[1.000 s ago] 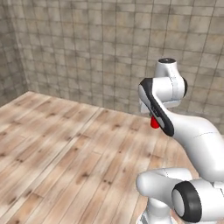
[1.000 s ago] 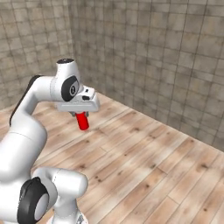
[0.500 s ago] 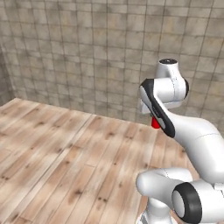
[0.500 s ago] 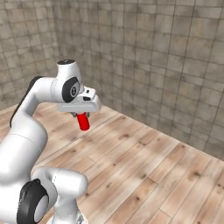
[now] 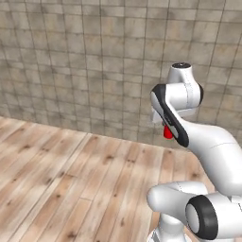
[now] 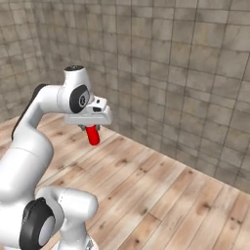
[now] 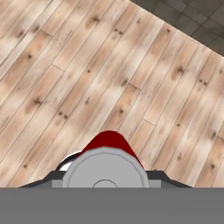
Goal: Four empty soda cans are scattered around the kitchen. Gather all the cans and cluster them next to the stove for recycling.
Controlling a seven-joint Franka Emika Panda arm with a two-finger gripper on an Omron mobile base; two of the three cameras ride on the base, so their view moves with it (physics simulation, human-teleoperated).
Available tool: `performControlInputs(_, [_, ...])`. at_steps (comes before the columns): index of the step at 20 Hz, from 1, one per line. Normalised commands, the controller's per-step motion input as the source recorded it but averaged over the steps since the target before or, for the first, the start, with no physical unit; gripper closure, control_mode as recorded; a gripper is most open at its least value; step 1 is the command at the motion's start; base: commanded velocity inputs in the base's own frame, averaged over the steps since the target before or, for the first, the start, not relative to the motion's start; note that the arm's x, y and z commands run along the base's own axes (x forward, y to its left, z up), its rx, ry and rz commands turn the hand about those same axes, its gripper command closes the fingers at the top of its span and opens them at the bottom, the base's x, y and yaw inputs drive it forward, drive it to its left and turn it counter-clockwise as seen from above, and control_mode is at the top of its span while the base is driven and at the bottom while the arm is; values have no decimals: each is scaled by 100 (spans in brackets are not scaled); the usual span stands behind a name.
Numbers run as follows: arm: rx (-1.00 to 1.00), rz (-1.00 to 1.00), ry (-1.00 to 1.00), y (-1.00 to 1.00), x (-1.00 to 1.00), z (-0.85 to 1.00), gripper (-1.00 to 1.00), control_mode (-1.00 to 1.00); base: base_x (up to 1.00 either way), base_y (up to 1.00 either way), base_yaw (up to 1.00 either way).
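Gripper [image 6: 91,128] is closed on a red soda can [image 6: 92,135], which hangs below the hand, a little left of the centre of the right base view. In the left base view a small red part of the can [image 5: 167,133] shows right of centre, behind the arm's dark-edged link. In the hand view the can's silver top and red body [image 7: 106,168] sit at the bottom centre, between the finger tips, with wood plank floor [image 7: 87,78] far under it.

What could go wrong, in my judgement: the can is carried high over bare floor, and the fingers hold it only near its upper end. If the base turns or stops sharply, the can may swing or slip in the grip and fall. An empty can is light and round, so it would roll away on the planks. The stove is not visible here, only floor and the tan tiled wall [image 6: 171,63], so the transport is probably not near its end, and the can stays exposed to this risk for some time.

The arm is folded close to the base: it rises, bends at the top joint, and the hand points down, with the can hanging almost upright, slightly tilted.
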Motion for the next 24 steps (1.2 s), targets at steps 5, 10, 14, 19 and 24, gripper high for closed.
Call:
performControlInputs(5, [0, 0, 0, 0, 0, 0, 100, 100, 48, -8, -23])
performControlInputs(10, [0, 0, 0, 0, 0, 0, 100, 100, 4, -7, -38])
performControlInputs(14, [0, 0, 0, 0, 0, 0, 100, 100, 0, -8, -41])
performControlInputs(19, [0, 0, 0, 0, 0, 0, 100, 100, 0, -9, -42])
performControlInputs(24, [0, 0, 0, 0, 0, 0, 100, 100, 0, -12, -36])
